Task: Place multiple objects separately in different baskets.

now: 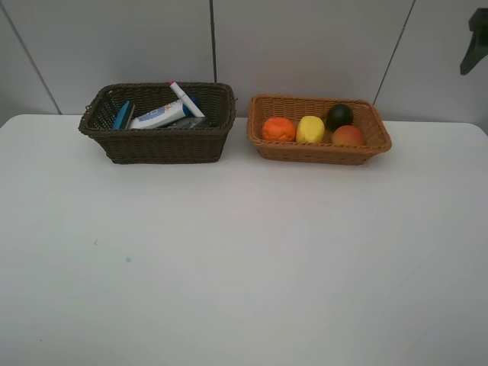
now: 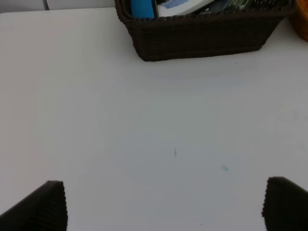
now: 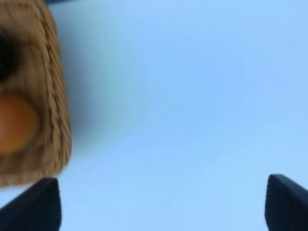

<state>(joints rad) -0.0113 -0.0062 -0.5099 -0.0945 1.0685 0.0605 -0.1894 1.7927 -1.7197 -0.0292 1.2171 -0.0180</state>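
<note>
Two baskets sit side by side at the back of your white tabletop (image 1: pixel 244 259).

Dark brown basket (image 1: pixel 156 141), on the left: holds the white blue-capped tube (image 1: pixel 158 116), the white pink-tipped marker (image 1: pixel 187 100) leaning across it, and the black-blue eraser block (image 1: pixel 123 116) on edge at the left end. You can barely make out the dark green pump bottle (image 1: pixel 191 122) beneath the tube. Your left wrist view cuts off the basket's contents.

Light orange-tan basket (image 1: pixel 320 151), on the right: orange (image 1: pixel 278 128), yellow lemon (image 1: pixel 310 129), peach (image 1: pixel 348 136), dark green mangosteen (image 1: pixel 339 115). Your right wrist view shows its corner blurred, the peach a soft orange patch.

Left hand (image 2: pixel 163 204): fingers spread wide, empty, over bare tabletop.

Right hand (image 3: pixel 161 204): fingers spread wide, empty, just beside the tan basket's end.
</note>
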